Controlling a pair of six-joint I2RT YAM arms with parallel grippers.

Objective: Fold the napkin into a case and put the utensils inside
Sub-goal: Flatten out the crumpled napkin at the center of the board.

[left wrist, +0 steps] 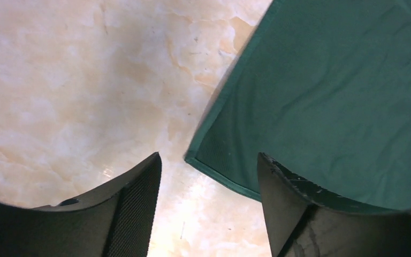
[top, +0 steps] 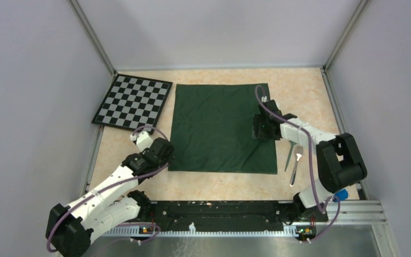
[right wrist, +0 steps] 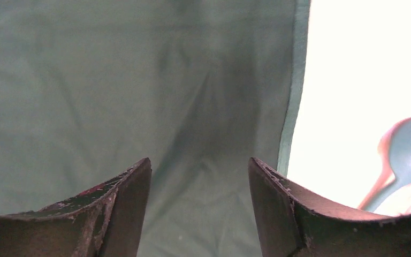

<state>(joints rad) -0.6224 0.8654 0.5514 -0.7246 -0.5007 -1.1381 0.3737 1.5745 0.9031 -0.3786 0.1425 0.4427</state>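
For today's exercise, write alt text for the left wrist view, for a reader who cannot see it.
The left gripper, open and holding nothing, hangs just over one hemmed corner of the dark green napkin. The cloth lies flat on the beige marbled table, and its corner shows between the two dark jaws.

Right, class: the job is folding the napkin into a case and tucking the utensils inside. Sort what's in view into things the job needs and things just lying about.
Belongs to the job:
- dark green napkin, spread flat, not yet folded
- silver fork and teal-headed utensil, beside its right edge

Just lying about:
- checkered board
- small blue object, at the near right
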